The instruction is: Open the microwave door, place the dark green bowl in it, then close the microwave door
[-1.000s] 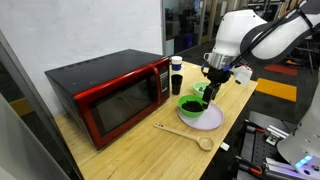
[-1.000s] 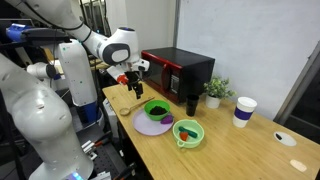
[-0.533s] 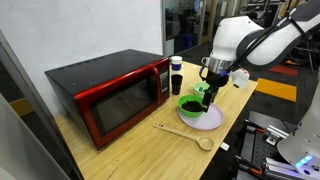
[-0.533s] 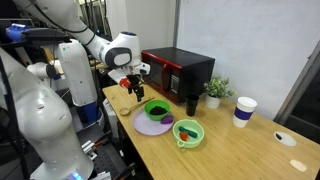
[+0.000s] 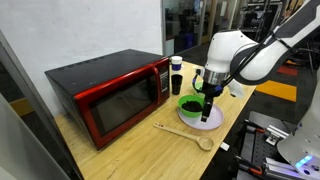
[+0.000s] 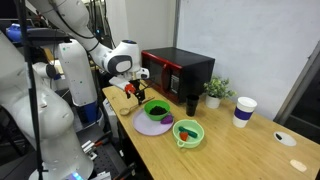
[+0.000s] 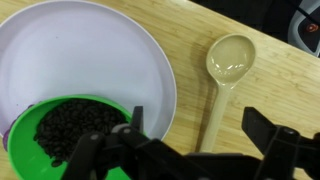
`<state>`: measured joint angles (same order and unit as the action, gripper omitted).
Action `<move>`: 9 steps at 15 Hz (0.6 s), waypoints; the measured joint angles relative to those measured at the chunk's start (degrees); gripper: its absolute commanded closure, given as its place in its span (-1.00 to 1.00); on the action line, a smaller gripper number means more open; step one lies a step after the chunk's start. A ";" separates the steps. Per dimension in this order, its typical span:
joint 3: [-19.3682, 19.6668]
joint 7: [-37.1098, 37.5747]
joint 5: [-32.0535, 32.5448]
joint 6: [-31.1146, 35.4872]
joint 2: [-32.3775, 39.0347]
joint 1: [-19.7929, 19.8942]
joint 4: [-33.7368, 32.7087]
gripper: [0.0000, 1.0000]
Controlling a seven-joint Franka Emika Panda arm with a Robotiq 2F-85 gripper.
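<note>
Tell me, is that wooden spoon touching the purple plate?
Apart. In the wrist view a strip of bare tabletop shows between the wooden spoon and the rim of the lavender plate.

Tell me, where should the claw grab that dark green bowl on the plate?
Probably the rim, from straight above: the dark green bowl sits upright on the plate, open-topped, so one finger can go inside the wall and one outside.
</note>
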<state>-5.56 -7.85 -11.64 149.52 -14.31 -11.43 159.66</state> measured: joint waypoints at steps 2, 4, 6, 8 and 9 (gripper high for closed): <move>-0.07 -1.56 0.08 0.68 0.44 -0.99 0.00 -1.00; -0.15 -2.59 0.29 1.26 0.85 -1.72 0.00 -1.00; -0.24 -2.86 1.14 1.54 1.44 -2.06 0.00 -0.77; -0.28 -2.88 2.50 1.63 2.16 -2.15 0.00 -0.35; -0.28 -2.87 3.31 1.72 2.64 -2.15 0.00 -0.17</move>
<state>-5.84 -10.72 -8.33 151.24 -11.67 -13.57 159.66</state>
